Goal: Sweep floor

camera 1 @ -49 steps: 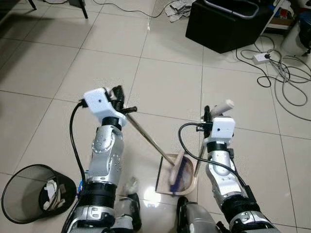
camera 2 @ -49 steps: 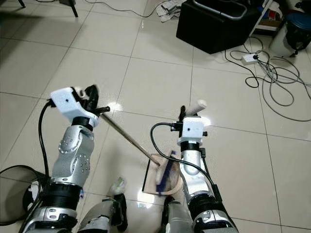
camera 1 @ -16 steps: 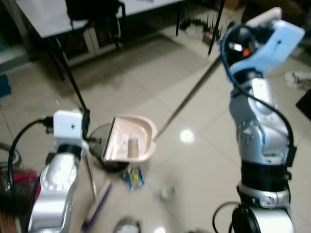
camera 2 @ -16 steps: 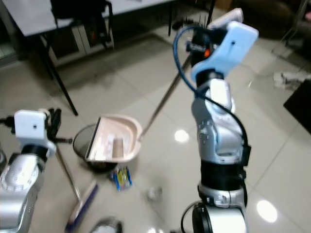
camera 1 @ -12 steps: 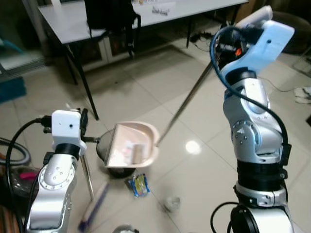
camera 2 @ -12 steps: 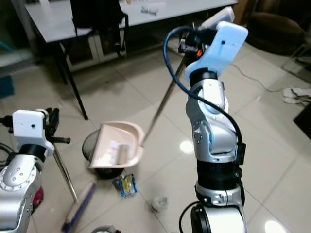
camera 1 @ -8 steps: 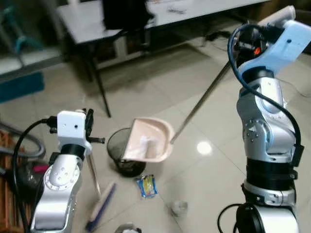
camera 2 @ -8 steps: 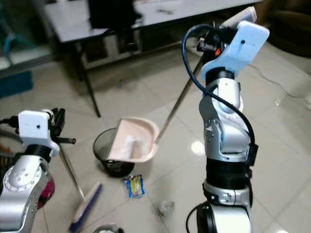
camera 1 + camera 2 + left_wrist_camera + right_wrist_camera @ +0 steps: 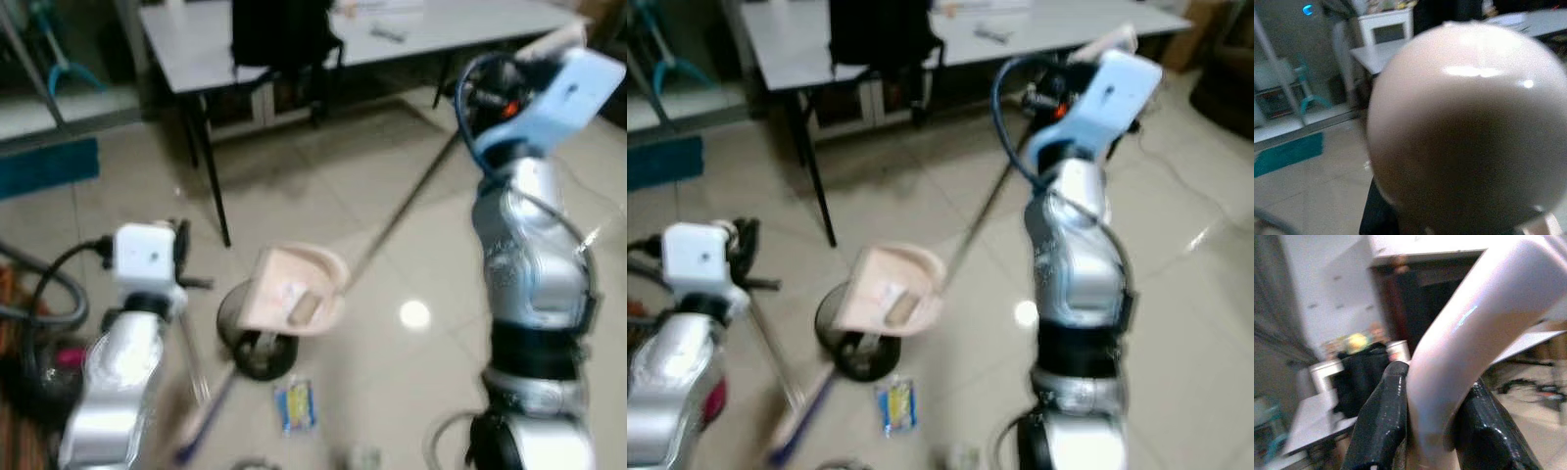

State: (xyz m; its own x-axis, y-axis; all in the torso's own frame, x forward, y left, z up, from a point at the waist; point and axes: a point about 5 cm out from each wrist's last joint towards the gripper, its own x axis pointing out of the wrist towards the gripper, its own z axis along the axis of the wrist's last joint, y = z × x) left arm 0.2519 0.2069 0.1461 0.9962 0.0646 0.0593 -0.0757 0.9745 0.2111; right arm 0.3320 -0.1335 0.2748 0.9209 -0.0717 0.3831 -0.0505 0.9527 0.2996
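Dustpan [image 9: 292, 292] hangs tilted just above the black bin [image 9: 250, 338], debris inside; your right end effector [image 9: 1425, 431] is clenched on its long handle [image 9: 1469, 328]. Left end effector [image 9: 745, 245] grips the broom [image 9: 798, 406] shaft, brush down beside the bin. Wrapper [image 9: 296, 405] lies near the bin.

Pale pink dustpan [image 9: 294, 291], black bin [image 9: 247, 338], blue-bristled broom [image 9: 203, 416], beige floor tiles [image 9: 323, 196]
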